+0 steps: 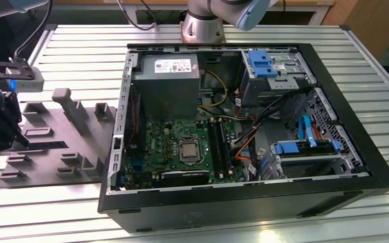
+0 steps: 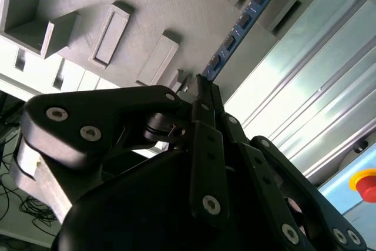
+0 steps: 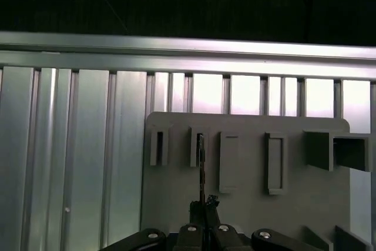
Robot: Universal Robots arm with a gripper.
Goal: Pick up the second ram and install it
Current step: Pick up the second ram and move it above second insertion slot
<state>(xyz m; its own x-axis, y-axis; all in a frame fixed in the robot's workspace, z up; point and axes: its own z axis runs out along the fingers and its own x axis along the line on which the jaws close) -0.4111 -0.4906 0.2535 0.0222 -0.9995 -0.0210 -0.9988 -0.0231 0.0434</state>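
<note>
Pick-up stage | my jaws pinch narrow on second ram (image 2: 244,22) | ram held above grey fixture (image 1: 79,144), 9 o'clock of case (image 1: 248,207) | lift done, install not yet done

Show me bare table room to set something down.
Bare table slats: beyond the grey fixture block, nearer than it, and past the computer case on the exterior view's right. Crowded: inside the case, and on the block above which the tool grips the second ram.
</note>
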